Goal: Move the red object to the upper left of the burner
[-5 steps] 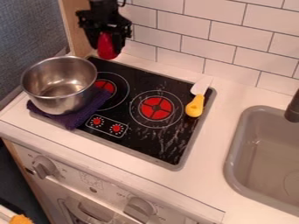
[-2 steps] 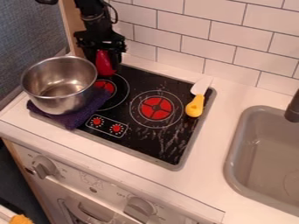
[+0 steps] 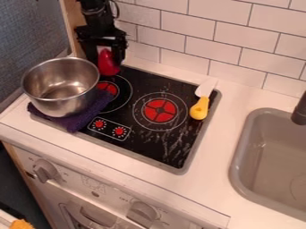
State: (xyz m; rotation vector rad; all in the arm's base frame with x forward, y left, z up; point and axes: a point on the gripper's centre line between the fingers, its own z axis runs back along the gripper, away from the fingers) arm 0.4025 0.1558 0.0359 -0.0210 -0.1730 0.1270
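White tiled wall point(image 3: 233, 38) behind a black stovetop point(image 3: 155, 145). Near the stovetop's eleven o'clock corner, the red object point(image 3: 108, 63) sits between the gripper's point(image 3: 108, 61) spread fingers; placement looks done, backing away remains.

Red object point(image 3: 108, 63) upright between the fingers point(image 3: 119, 54), at the burner's point(image 3: 152, 146) upper-left corner!
And here it is, smooth, glossy and solid red, narrow up between the fingers, its broader rounded end just below them; beneath and stretching out to the right of the fingers lies the burner, flat, black and scuffed, grey-rimmed, with white rings around red centres.
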